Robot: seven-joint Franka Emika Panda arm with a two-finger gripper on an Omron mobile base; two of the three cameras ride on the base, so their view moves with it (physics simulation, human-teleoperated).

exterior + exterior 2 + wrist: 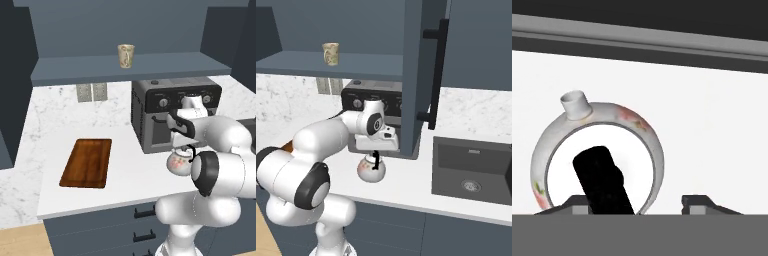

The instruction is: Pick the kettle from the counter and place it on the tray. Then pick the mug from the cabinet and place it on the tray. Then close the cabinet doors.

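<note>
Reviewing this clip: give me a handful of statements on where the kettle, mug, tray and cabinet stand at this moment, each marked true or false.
1. The mug stands on the cabinet shelf. True.
2. The kettle already sits on the tray. False: it is over the counter in front of the dark appliance, well right of the tray, which holds nothing.
3. The gripper is right above the kettle, at its black handle. True; whether the jaws have shut on it cannot be told.
4. The cabinet doors are closed. False: the door with the black bar handle stands open and the shelf is exposed.
5. A sink is set into the counter. True.
</note>
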